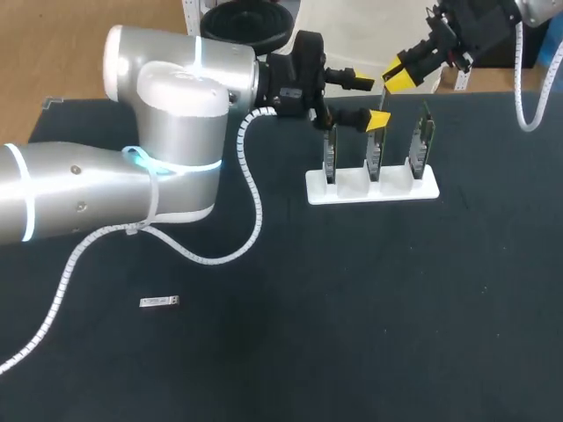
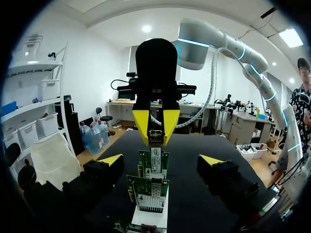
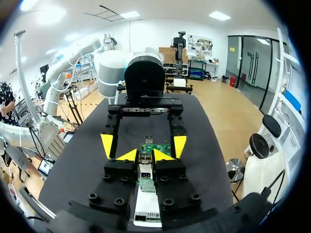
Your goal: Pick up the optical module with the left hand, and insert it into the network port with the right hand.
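Black tabletop (image 1: 352, 308) carries a white holder (image 1: 352, 189) with three green network cards (image 1: 374, 156) upright in a row. A loose module (image 1: 160, 301) lies well apart from them on the left arm's side. The left gripper (image 1: 371, 101) hovers over the row, and the right gripper (image 1: 398, 77) hangs above and beyond it.

Left wrist view: the left jaws stand wide open and empty, either side of the cards. The right jaws are closed on the optical module (image 2: 155, 137), just above a card's top edge.

Right wrist view: the module sits directly over the row; which port it faces cannot be told.

Judgement: insertion is in hand. Square the module to the port opening, press straight without twisting, and keep the left jaws off the cards.
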Controlling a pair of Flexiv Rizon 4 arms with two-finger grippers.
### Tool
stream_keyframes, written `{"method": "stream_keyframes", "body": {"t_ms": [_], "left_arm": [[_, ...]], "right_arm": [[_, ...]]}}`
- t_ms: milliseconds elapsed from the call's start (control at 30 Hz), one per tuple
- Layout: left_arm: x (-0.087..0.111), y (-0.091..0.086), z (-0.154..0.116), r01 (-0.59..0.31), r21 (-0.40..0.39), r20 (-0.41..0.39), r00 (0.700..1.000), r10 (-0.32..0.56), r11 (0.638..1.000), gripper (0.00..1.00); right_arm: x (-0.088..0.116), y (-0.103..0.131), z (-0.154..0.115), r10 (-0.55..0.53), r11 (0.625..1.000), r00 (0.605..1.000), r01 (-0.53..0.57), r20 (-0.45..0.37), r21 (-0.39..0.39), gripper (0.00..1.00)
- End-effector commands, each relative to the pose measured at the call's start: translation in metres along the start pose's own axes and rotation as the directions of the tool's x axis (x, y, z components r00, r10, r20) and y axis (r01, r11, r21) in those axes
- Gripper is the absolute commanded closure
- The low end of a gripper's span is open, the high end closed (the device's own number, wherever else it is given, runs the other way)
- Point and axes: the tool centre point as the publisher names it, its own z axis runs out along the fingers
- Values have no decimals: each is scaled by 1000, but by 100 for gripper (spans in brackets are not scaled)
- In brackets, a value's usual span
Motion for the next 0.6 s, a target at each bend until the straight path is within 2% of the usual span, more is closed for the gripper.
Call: {"method": "stream_keyframes", "body": {"t_ms": [33,233,367,467,600], "left_arm": [[-5,-2,-8,-1,11,-74,997,2,1000,0],[7,3,-7,-7,40,-198,980,15,999,0],[16,7,-5,36,67,-270,963,-17,997,0],[20,9,-4,86,84,-293,955,-58,993,0],[22,9,-4,81,78,-301,952,-54,994,0]], "right_arm": [[0,4,0,-3,1000,1000,3,-1,9,100],[0,3,-1,-7,1000,1000,7,-2,11,100],[0,3,-1,-7,1000,1000,7,-2,11,100],[0,3,-2,-7,1000,1000,7,-2,11,100],[0,3,-2,-7,1000,1000,7,-2,13,100]]}}
